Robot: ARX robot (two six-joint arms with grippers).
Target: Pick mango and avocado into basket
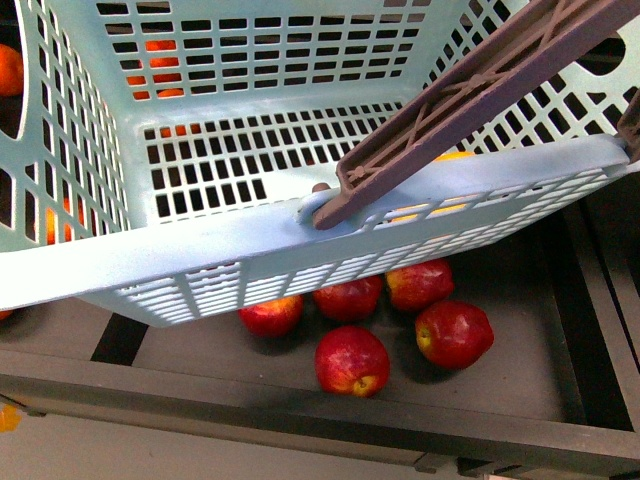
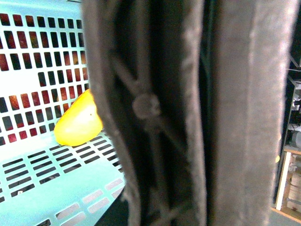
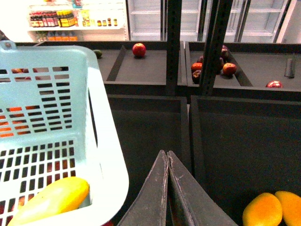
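The light turquoise basket (image 1: pixel 300 235) hangs tilted and fills the upper front view, its brown handle (image 1: pixel 470 95) crossing the upper right. That handle (image 2: pixel 150 106) also fills the left wrist view, where my left gripper is shut on it; the fingers themselves do not show. A yellow mango (image 2: pixel 77 122) lies on the basket floor, also seen as the mango (image 3: pixel 51 200) in the right wrist view. My right gripper (image 3: pixel 167 157) is shut and empty, just beside the basket's rim (image 3: pixel 101 155). What looks like the avocado, a small dark green fruit (image 3: pixel 97 53), lies in a far bin.
Several red apples (image 1: pixel 352 360) lie in a dark bin (image 1: pixel 520 380) under the basket. Orange fruits (image 1: pixel 10 68) show behind its slots. Two yellow-orange fruits (image 3: pixel 263 212) sit in a dark bin near my right gripper. Shelf posts (image 3: pixel 173 47) and apple bins (image 3: pixel 138 49) stand beyond.
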